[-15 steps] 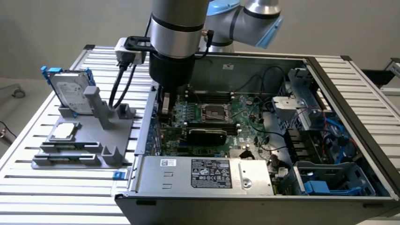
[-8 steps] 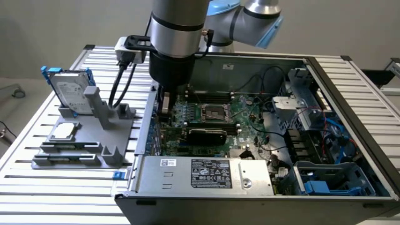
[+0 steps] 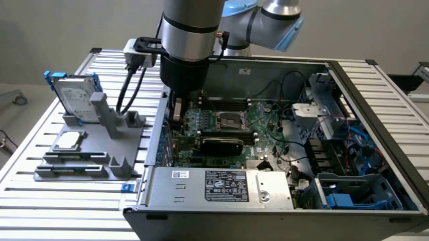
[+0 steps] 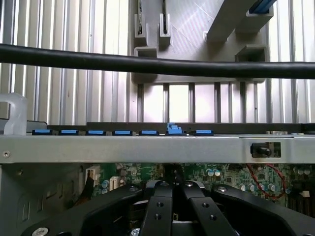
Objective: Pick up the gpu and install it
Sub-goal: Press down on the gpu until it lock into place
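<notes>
Now, line by line:
Gripper (image 4: 172, 194): fingers together, down inside the open computer case (image 3: 375, 150) by its rear wall.
Gpu (image 3: 221, 145): lying flat on the motherboard (image 3: 268, 125), shroud up, unclear whether slotted in.
Grey fixture (image 3: 87, 150): outside the case, carrying the hard drive (image 3: 75, 98).

You see the gpu (image 3: 222, 145) lying inside the open computer case, over the lower part of the green motherboard — its black rounded cooler shroud faces up and toward you in the exterior view. It runs lengthwise across the board, just below the processor socket and the memory slots. Whether it is fully seated in its slot — you cannot tell.
</notes>
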You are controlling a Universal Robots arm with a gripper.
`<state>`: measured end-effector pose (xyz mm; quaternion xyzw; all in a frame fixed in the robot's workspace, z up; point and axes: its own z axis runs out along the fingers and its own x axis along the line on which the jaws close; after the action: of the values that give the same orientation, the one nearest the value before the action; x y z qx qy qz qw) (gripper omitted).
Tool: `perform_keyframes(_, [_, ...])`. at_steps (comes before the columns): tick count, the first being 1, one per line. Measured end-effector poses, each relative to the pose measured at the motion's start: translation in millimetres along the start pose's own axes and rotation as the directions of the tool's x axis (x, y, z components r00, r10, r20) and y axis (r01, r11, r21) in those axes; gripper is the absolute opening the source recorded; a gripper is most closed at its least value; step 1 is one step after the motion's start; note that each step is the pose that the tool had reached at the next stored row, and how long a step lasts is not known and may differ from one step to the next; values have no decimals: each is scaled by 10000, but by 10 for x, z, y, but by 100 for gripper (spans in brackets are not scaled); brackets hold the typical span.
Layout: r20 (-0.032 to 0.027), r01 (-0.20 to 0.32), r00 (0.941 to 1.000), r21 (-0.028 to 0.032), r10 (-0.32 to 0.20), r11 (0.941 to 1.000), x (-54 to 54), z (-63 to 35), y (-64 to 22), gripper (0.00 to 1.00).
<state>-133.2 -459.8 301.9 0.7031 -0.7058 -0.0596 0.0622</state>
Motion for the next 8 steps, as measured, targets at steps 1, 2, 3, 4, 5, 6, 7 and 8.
perform_keyframes(1, [4, -20, 10000, -1, 20, 10000, -1, 0, 0, 11])
perform_keyframes(2, [8, -45, 10000, -3, 45, 10000, -2, 0, 0, 11])
perform_keyframes(3, [13, -71, 10000, -4, 71, 10000, -2, 0, 0, 11])
perform_keyframes(4, [18, -99, 9999, -4, 99, 10000, -3, 0, 0, 11])
perform_keyframes(5, [24, -125, 9999, -6, 125, 9999, -3, 1, 0, 11])
perform_keyframes(6, [28, -153, 9999, -8, 153, 9999, -3, 1, 0, 11])
perform_keyframes(7, [32, -181, 9998, -10, 181, 9998, -3, 0, 0, 11])
perform_keyframes(8, [36, -209, 9998, -14, 209, 9998, -3, -1, 0, 11])
